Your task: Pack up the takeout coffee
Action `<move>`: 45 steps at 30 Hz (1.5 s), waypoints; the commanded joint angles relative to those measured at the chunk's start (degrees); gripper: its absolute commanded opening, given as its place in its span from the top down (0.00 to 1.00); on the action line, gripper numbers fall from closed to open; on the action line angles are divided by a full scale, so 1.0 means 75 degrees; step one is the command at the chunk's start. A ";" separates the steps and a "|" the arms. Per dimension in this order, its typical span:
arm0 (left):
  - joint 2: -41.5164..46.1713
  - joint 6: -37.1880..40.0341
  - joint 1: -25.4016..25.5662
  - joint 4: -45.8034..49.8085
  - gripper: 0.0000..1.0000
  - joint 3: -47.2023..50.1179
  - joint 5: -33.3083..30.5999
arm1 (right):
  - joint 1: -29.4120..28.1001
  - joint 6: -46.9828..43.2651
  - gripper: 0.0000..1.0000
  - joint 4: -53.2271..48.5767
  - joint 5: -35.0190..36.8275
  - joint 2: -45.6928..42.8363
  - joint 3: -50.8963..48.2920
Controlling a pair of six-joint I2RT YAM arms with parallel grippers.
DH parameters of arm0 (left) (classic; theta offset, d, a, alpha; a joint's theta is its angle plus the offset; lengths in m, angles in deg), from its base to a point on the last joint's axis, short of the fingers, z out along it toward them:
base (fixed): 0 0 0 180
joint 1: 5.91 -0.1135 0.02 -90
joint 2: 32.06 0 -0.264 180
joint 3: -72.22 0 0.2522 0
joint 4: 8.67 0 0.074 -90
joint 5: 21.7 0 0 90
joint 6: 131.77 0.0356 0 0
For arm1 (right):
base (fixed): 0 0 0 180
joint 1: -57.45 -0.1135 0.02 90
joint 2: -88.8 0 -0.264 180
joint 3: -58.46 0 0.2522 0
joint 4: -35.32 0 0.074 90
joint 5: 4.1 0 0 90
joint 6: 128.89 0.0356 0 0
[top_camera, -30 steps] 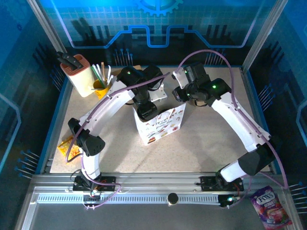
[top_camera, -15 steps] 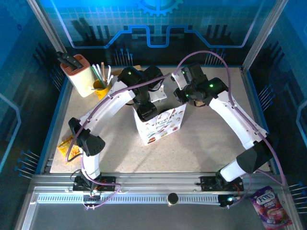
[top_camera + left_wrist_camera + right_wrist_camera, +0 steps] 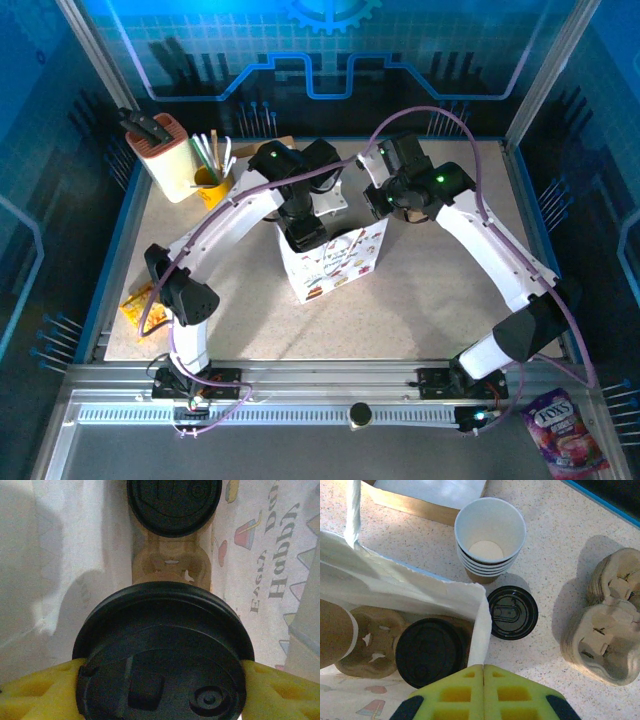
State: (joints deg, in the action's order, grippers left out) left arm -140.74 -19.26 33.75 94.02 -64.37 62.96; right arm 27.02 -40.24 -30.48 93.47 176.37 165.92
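**Item 1: held coffee cup** (image 3: 162, 650). Black round lid, seen from above in the left wrist view. It is inside the paper bag (image 3: 340, 265), with white bag walls on either side. Whether its base sits in the carrier cannot be told.

**Item 2: second coffee cup** (image 3: 172, 500). Black lid, just beyond the first and deeper in the bag. It is seated in a pocket of the beige pulp carrier (image 3: 172, 560), which shows between the two lids.

**Item 3: left gripper** (image 3: 162, 685). It reaches down into the bag mouth. Its yellow foam fingers (image 3: 40, 690) press on opposite edges of the held cup's lid, clamping the cup.

**Item 4: paper bag.** White with printed pictures and lettering, standing upright at mid-table with its mouth open.

**Item 5: right gripper** (image 3: 482, 680). It is outside the bag, above its right rim. The yellow fingers are pressed flat together with nothing between them.

**Item 6: loose black lid** (image 3: 512, 612). It lies flat on the table (image 3: 545, 555), just beside the bag wall.

**Item 7: stack of open paper cups** (image 3: 490, 535). Nested and upright with white insides, beyond the loose lid.

**Item 8: stack of pulp carriers** (image 3: 607, 625). To the right of the lid, apart from the bag.

**Item 9: far-left corner.** A knife block (image 3: 160, 150) stands there, with a yellow utensil cup (image 3: 210, 178) beside it.
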 commanded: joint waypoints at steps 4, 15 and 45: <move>-0.0027 0.0055 0.0020 0.0078 0.43 0.0074 -0.0073 | -0.0090 -0.0067 0.94 -0.0047 0.0115 0.0052 -0.0094; -0.0116 0.0106 0.0161 0.0051 0.42 0.0121 -0.0072 | -0.0090 -0.0078 0.94 0.0000 0.0079 0.0090 -0.0105; -0.0474 0.0080 -0.0035 -0.0092 0.43 0.0329 0.0132 | -0.0043 -0.0118 0.93 0.0029 0.0060 0.0027 -0.0222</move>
State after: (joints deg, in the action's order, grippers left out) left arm -143.67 -19.11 34.19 93.08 -62.47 63.05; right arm 27.02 -40.48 -29.84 94.06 176.57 164.91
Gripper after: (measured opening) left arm 0.675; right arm 0.070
